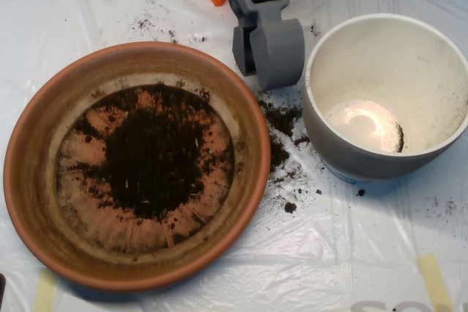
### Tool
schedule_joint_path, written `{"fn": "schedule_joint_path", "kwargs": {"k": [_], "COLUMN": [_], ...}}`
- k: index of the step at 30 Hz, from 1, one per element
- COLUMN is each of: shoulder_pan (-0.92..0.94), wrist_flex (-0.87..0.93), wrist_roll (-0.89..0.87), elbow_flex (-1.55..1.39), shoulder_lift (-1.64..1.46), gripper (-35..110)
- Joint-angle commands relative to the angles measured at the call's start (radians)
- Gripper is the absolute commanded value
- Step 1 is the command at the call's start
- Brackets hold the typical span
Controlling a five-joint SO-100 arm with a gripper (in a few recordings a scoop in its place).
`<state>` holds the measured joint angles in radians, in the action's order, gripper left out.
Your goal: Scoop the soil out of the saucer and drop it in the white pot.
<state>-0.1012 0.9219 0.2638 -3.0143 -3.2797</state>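
Mostly the dark, crumbly potting soil (150, 155) lies heaped at the middle of the wide terracotta saucer (29, 180) on the left, with crumbs spilled on the plastic-covered worktop (292, 268). The round white pot (344, 158) sits at the right, nearly empty. Between them, top centre, hangs the grey clamshell claw (269, 49), partly open and carrying nothing visible. Loose and light, the soil probably crumbles easily; dig at the heap's thick centre.
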Motion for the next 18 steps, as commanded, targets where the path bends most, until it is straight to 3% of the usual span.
{"fn": "schedule_joint_path", "kwargs": {"k": [1, 9, 18], "shoulder_pan": [-0.008, -0.006, 0.034], "wrist_flex": [-0.005, -0.029, -0.078], "wrist_roll": [0.029, -0.055, -0.135], "elbow_flex": [-0.044, 0.044, 0.345], "shoulder_lift": [-0.069, -0.043, 0.337], "gripper": [21, 24, 24]}}
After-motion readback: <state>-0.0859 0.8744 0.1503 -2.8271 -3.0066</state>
